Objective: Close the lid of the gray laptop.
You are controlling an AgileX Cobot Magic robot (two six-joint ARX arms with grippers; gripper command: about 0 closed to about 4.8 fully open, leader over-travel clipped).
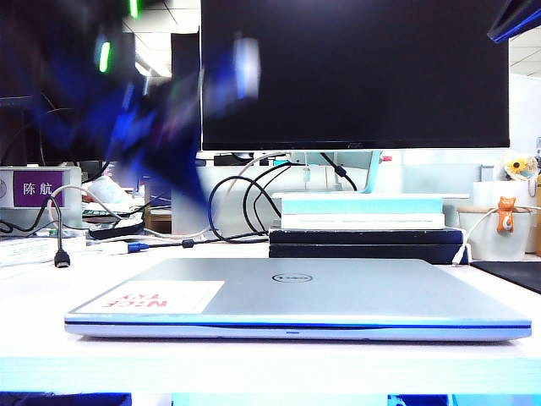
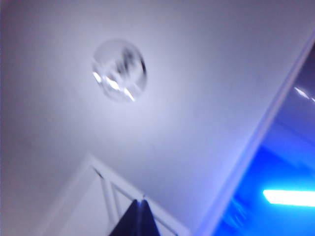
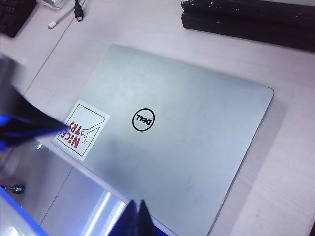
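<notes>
The gray laptop (image 1: 296, 298) lies flat on the white table with its lid (image 3: 172, 132) down on the base. The lid's outside faces up, with the round Dell logo (image 3: 143, 120) and a white red-lettered sticker (image 3: 81, 129). My left arm (image 1: 148, 118) is a motion-blurred shape above the laptop's back left corner. In its wrist view the left gripper (image 2: 140, 201) is shut and empty, over the blurred lid (image 2: 197, 98). My right gripper (image 3: 137, 202) is also shut and empty, hovering high over the lid's front edge. A bit of the right arm (image 1: 517, 19) shows at the top right.
A large black monitor (image 1: 355, 72) stands behind the laptop. Stacked black and teal books (image 1: 363, 227) lie just behind the laptop's right half. Looped cables (image 1: 245, 203) and a USB plug (image 1: 62, 258) lie at the back left. A white cup (image 1: 505, 228) stands at the far right.
</notes>
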